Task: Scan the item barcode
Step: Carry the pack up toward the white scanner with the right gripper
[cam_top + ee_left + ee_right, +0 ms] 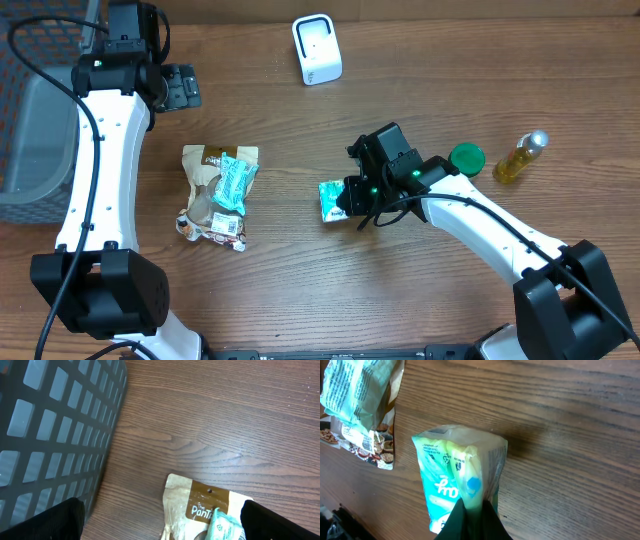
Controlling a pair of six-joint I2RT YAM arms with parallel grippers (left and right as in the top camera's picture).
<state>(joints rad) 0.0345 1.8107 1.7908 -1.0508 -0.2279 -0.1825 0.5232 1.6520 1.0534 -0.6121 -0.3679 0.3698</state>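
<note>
Your right pincer (352, 198) is clamped on the green packet (329, 201), centre of overhead frame. Your left pincer (181, 87) stands spread apart, upper left, near grey basket (25, 130). White scanner (316, 48) top centre.

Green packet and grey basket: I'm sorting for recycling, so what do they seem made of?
Green packet: probably thin plastic film, glossy; it crinkles and bunches into folds where the right tool pinches it. Grey basket: looks like rigid moulded plastic, matte, with a regular lattice of square openings; coated metal can't be ruled out.
</note>
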